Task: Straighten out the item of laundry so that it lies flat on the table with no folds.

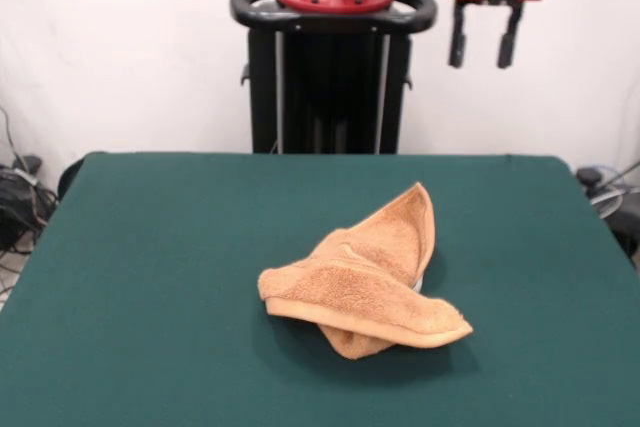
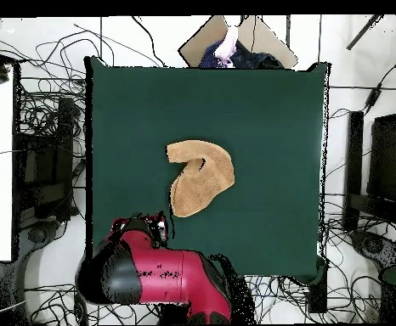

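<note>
The orange-tan terry towel (image 1: 366, 277) lies crumpled and folded over itself near the middle of the dark green table (image 1: 150, 247). One corner sticks up toward the far side. In the overhead view the towel (image 2: 201, 176) is a curled, folded shape at the table's (image 2: 269, 127) centre. My gripper (image 1: 484, 47) hangs high above the table's far right edge, well away from the towel, open and empty, its two black fingers (image 1: 457, 44) apart. In the overhead view the gripper (image 2: 155, 227) sits at the table's bottom left edge, below the towel.
The black pedestal (image 1: 330, 77) stands behind the table's far edge. Cables lie on the floor on all sides of the table (image 2: 40, 170). An open cardboard box with cloth items in it shows at the top edge of the overhead view.
</note>
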{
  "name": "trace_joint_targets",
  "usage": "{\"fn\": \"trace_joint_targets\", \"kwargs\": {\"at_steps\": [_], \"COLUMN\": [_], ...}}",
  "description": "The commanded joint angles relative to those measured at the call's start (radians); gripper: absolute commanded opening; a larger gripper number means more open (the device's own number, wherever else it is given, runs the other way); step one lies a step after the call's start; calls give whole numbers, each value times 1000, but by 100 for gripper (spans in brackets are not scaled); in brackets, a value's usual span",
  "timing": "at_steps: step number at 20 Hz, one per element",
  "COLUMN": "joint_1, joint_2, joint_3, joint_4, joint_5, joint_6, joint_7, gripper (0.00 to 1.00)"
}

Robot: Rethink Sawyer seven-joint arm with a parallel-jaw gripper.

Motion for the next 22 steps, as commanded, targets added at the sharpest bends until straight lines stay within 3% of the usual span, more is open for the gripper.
{"fn": "trace_joint_targets", "kwargs": {"at_steps": [1, 19, 22], "joint_1": [-14, -10, -72], "joint_2": [10, 51, 96], "joint_3": [24, 11, 69], "joint_4": [31, -17, -14], "joint_5": [-11, -27, -27], "joint_6": [-16, -7, -69], "joint_7": [142, 141, 102], "gripper": [100, 100, 100]}}
